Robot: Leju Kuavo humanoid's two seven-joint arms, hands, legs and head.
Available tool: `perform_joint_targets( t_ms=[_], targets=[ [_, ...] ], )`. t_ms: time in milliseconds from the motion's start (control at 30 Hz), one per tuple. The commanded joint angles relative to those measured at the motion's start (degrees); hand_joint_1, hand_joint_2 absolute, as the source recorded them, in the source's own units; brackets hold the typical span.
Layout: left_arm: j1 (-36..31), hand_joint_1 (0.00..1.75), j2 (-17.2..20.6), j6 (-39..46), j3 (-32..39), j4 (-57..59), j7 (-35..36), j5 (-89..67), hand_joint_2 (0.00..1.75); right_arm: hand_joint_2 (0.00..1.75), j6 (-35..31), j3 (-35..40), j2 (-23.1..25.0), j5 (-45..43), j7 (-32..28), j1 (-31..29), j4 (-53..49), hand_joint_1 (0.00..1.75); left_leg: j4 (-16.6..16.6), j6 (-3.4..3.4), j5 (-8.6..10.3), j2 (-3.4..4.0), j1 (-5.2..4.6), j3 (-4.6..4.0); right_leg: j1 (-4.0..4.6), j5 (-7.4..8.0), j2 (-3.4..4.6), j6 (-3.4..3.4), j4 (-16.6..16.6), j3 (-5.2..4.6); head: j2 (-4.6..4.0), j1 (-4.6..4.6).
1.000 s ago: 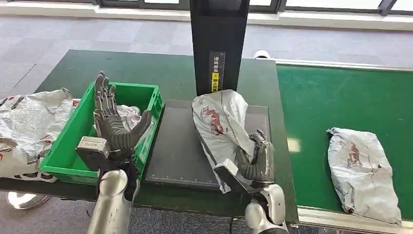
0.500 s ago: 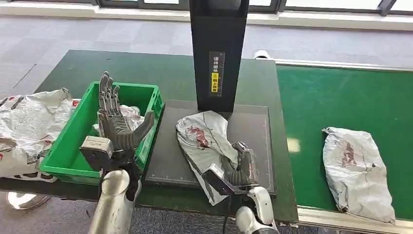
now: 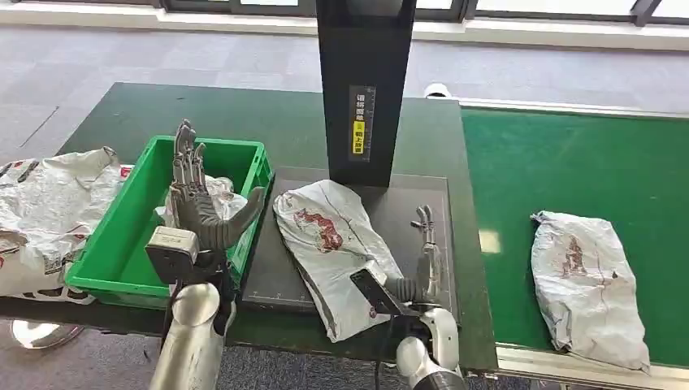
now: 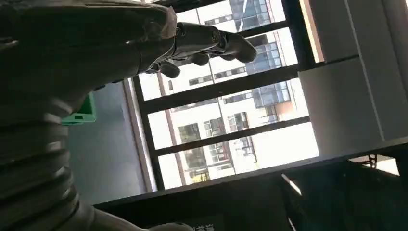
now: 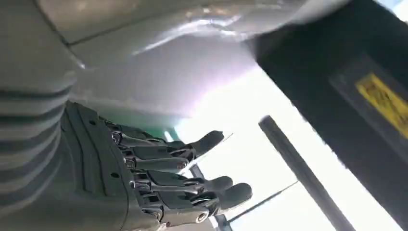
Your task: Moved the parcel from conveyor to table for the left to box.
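Parcel [image 3: 333, 244] lies flat on the dark pad on the counter [image 3: 244, 122], beside the green crate [image 3: 114, 244]. Right robot hand [image 3: 422, 260] stands just beside it, fingers spread, holding nothing; left robot hand [image 3: 199, 207] hovers spread over the crate. You're handling a soft, crinkly, probably light and slippery bag: take it across the bulging middle, not the loose edges.

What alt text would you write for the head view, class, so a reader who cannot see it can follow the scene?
A crumpled grey parcel lies on a black scale platform, with the robot's right hand open beside it. The left hand hovers open over a green crate; another parcel sits on the green conveyor.
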Motion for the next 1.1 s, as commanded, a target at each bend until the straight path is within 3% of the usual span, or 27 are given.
perform_joint_targets(
  t_ms=[33, 133, 233, 600, 700, 733, 900, 1100],
  targets=[
    [-2.99, 0.0, 0.57, 0.01, -3.84, 10.24, 1.74, -7.21, 1.75, 0.0, -0.05, -15.65, 0.9, -13.72, -12.98, 7.76, -28.45, 0.0, -0.1, 0.03, 0.06, -0.42, -0.05, 0.07, -0.05, -0.08, -0.44, 0.02, -0.1, 0.22, 0.0, 0.0],
    [-5.13, 0.0, 1.04, -4.57, -7.21, 16.8, 3.04, -10.73, 1.75, 0.0, -0.05, -17.02, 0.9, -18.77, -17.15, 8.95, -35.2, 0.0, -0.04, 0.03, 0.02, -0.29, -0.07, 0.03, -0.07, -0.07, -0.3, 0.02, -0.04, 0.13, 0.0, -0.02],
    [-6.1, 0.0, 1.13, -5.53, -8.55, 19.79, 3.67, -12.71, 1.75, 0.0, -0.05, -16.68, 0.9, -19.72, -17.15, 9.25, -38.53, 0.0, -0.09, 0.04, 0.06, -0.49, -0.07, 0.09, -0.07, -0.09, -0.5, 0.02, -0.12, 0.25, 0.0, 0.0],
    [-6.1, 0.0, 1.13, -5.53, -8.55, 19.79, 3.67, -12.71, 1.75, 0.0, -0.05, -16.68, 0.9, -19.72, -17.15, 9.25, -38.53, 0.0, -0.14, 0.02, -0.01, 0.02, -0.02, 0.25, 0.01, -0.01, 0.01, 0.0, -0.2, 0.26, 0.0, 0.0],
    [-9.11, 0.0, 1.2, -6.12, -11.62, 27.79, 7.53, -19.83, 1.75, 0.0, -0.05, -15.86, 0.9, -21.52, -17.15, 9.47, -46.62, 0.0, -0.07, 0.03, -0.03, 0.03, -0.02, 0.15, 0.0, -0.02, 0.02, 0.02, -0.11, 0.17, 0.0, 0.0],
    [-10.4, 0.0, 0.91, -5.2, -12.79, 31.56, 8.44, -22.57, 1.75, 1.75, -0.05, -15.62, 0.9, -21.81, -17.15, 9.72, -48.8, 0.0, -0.03, 0.04, -0.01, -0.09, -0.08, 0.1, -0.06, -0.06, -0.1, 0.03, -0.03, 0.12, 0.0, 0.0],
    [-16.13, 0.0, -1.41, -2.57, -15.26, 50.32, 9.5, -29.51, 1.75, 1.75, -0.05, -11.93, 0.9, -23.19, -17.15, 9.79, -51.99, 0.0, -0.1, 0.06, -0.01, -0.14, -0.02, 0.23, -0.01, -0.03, -0.17, 0.03, -0.19, 0.34, 0.0, 0.0],
    [-18.67, 0.0, -2.64, -2.96, -19.09, 59.49, 14.67, -35.57, 1.75, 1.75, -0.05, -10.89, 0.9, -23.12, -17.15, 8.58, -51.45, 0.0, -0.1, 0.07, -0.04, 0.07, -0.07, 0.25, -0.07, 0.02, 0.04, 0.03, -0.12, 0.27, 0.0, 0.02]
  ],
)
